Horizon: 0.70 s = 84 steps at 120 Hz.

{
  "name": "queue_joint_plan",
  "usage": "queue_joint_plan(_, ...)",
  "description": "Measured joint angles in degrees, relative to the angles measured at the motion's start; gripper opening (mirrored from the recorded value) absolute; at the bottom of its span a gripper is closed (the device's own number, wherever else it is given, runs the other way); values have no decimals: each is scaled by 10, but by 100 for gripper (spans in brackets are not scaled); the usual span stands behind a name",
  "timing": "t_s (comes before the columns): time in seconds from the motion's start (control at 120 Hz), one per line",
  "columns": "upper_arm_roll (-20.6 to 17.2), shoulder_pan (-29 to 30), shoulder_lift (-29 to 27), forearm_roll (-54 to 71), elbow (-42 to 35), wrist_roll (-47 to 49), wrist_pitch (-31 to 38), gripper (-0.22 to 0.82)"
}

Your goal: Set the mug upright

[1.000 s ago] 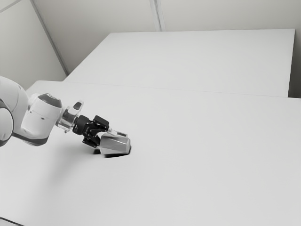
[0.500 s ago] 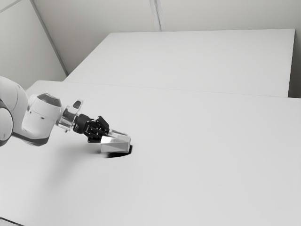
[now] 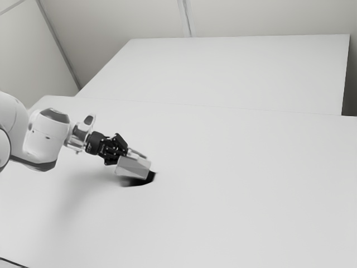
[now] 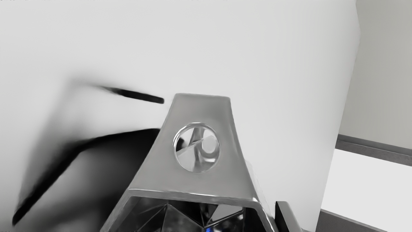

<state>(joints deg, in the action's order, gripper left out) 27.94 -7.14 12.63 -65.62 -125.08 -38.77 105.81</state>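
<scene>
- Grey metal mug [image 3: 133, 167], flat-sided, tilted, neither upright nor lying flat; mouth toward the hand [image 3: 122, 157], base lower and toward the exterior view's right.
- Hand: grasping the mug near its mouth end. Wrist view has one dark finger [image 4: 287, 216] just beside the rim, outside; the other finger hidden.
- Mug's position: over the near white bench [image 3: 240, 190], on the exterior view's left half. Dark shadow [image 3: 138, 182] below it, set off to the side of the mug in wrist view.
- Mug detail: round mirror-like spot on one flat face; interior dark, faceted with reflections, small blue fleck low inside.
- Arm [image 3: 49, 134]: white, reaching in from the exterior view's left.
- Behind: second white surface [image 3: 234, 70], pale wall panels [image 3: 268, 17].
</scene>
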Motion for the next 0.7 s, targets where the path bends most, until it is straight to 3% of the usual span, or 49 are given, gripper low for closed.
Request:
queue_joint_plan(0.417,6,-4,-37,48,6,9,29,-17)
queue_joint_plan(0.7,6,-97,-63,167,7,89,151,-17)
